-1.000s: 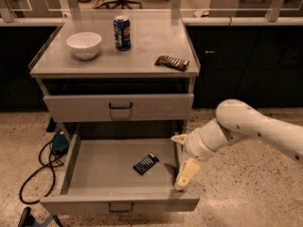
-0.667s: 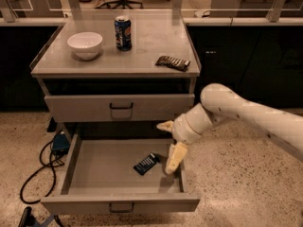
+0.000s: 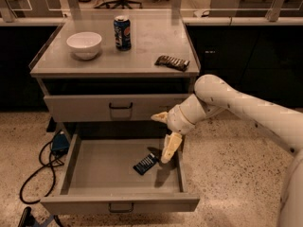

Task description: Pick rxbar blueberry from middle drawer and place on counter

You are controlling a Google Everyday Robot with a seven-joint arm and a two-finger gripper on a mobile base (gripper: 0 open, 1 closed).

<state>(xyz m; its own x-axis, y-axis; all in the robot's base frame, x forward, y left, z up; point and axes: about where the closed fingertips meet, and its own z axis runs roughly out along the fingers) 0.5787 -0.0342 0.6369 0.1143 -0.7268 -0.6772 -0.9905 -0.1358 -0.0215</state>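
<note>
Our gripper [image 3: 164,134] hangs spread open below the counter [image 3: 142,46] front-right corner. The rxbar blueberry [image 3: 146,163] lies in the open middle drawer [image 3: 104,171], just left of the lower finger, long axis diagonal.

The arm [image 3: 246,109] bends in from the right, end effector [image 3: 159,139] low, fingers spread wide.
</note>
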